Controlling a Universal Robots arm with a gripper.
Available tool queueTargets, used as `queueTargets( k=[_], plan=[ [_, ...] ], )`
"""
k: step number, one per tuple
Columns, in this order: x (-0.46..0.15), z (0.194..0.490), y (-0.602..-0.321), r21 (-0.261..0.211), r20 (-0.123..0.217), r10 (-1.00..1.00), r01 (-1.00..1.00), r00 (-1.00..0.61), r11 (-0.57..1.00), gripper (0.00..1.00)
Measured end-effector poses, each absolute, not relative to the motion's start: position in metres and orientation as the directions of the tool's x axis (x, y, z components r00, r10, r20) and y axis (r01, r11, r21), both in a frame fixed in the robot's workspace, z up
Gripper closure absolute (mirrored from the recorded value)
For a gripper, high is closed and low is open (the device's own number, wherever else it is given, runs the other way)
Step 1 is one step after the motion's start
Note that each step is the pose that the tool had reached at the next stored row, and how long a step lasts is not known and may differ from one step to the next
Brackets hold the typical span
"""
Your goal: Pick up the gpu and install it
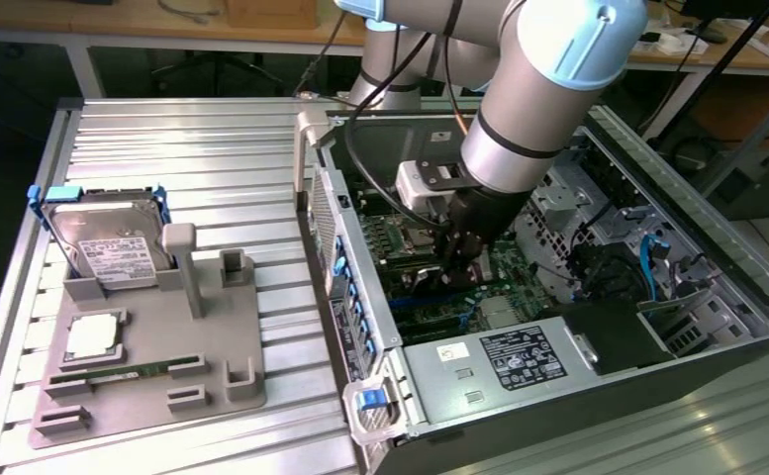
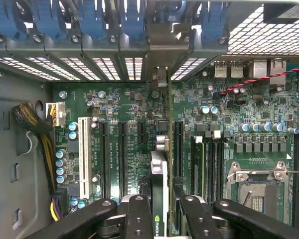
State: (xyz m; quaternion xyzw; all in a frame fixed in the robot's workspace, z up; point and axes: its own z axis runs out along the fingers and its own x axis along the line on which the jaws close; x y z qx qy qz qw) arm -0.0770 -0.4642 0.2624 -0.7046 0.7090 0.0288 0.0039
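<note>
The bench point(image 1: 173, 139) is ribbed metal, and on it lies the open computer case point(image 1: 701, 287), its side off so I can reach straight down onto the motherboard point(image 2: 124, 109). On the exterior view's left, well apart from the case, sits the grey parts holder point(image 1: 146, 366). It props the hard drive point(image 1: 104, 237) upright in its blue rails and keeps a memory stick point(image 1: 120, 373) lying in a groove. Its tall posts stand bare, so I judge the card was taken from there.

My arm point(image 1: 542, 89) reaches down into the case, carrying my claw point(image 2: 162, 209) low over the board. My claw is opening around the gpu point(image 2: 160, 169), letting go of it edge-up between my fingers point(image 2: 138, 219), so the card's thin top edge runs away from my wrist toward the rear wall of the case. It stands on edge because that is how it has to meet a slot.

The card stands among the long black expansion slots point(image 2: 122, 154), a few slots over from the white slot point(image 2: 83, 149), with its silver bracket point(image 2: 162, 50) up at the blue-clipped openings of the rear panel. I cannot tell whether its lower edge is fully home in the slot; by my judgement the installing is close to done.
</note>
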Motion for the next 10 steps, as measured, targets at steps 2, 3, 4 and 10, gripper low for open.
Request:
queueTargets(
  k=[2, 3, 4, 10],
  plan=[
    [-0.0770, 0.2624, -0.4644, 0.035, -0.046, -0.999, -0.999, -0.009, 0.007, 0.73],
    [-0.0771, 0.2624, -0.4645, 0.035, -0.046, -0.999, -0.999, -0.011, 0.009, 0.73],
    [-0.0772, 0.2624, -0.4645, 0.035, -0.045, -0.999, -0.999, -0.012, 0.010, 0.73],
    [-0.0792, 0.2594, -0.4646, 0.035, -0.046, -0.999, -0.999, -0.029, 0.028, 0.73]
  ],
)
